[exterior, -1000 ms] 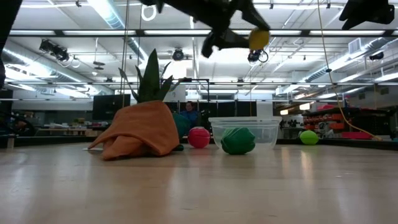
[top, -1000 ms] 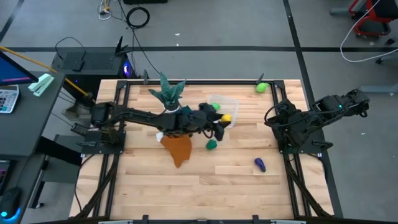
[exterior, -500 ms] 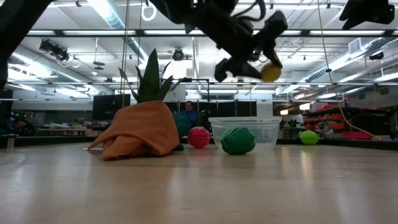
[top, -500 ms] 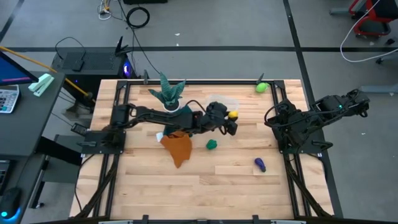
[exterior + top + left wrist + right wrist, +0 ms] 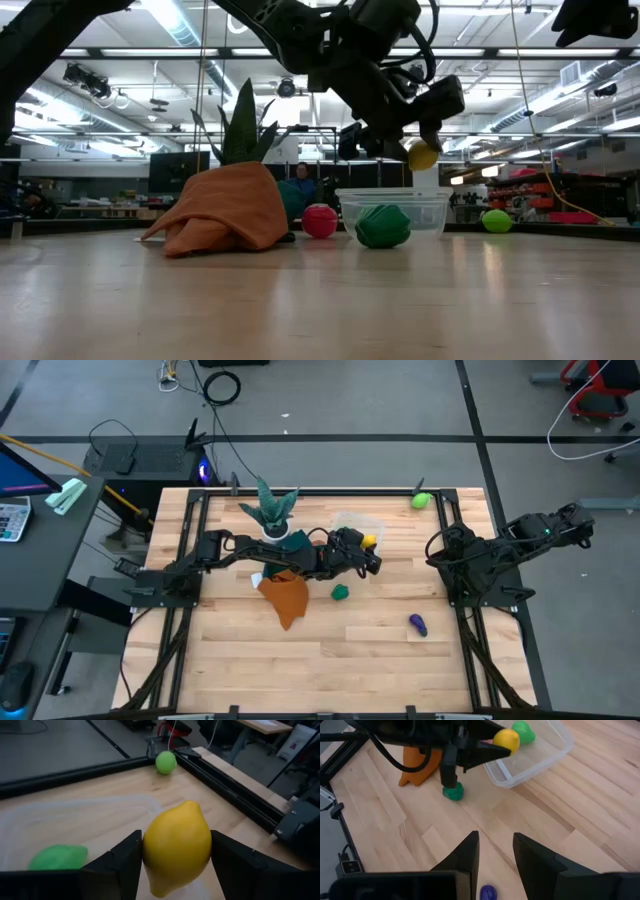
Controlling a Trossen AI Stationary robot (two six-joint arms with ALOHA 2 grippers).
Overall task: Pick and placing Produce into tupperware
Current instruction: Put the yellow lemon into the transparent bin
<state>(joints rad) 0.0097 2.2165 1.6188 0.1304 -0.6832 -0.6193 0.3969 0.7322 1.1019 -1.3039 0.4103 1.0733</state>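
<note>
Left hand (image 5: 371, 547) grips yellow lemon (image 5: 368, 540) above tupperware (image 5: 358, 524) edge, clear of rim.

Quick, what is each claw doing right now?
Left gripper: shut on the yellow lemon, above the clear tub.
Right gripper: open, empty, waiting at the table's right edge.

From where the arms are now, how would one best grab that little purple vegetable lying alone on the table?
Probably straight from above, pinching across the narrow middle of the purple vegetable. It lies flat and elongated on bare table, with nothing beside it. The right gripper is nearer.
</note>
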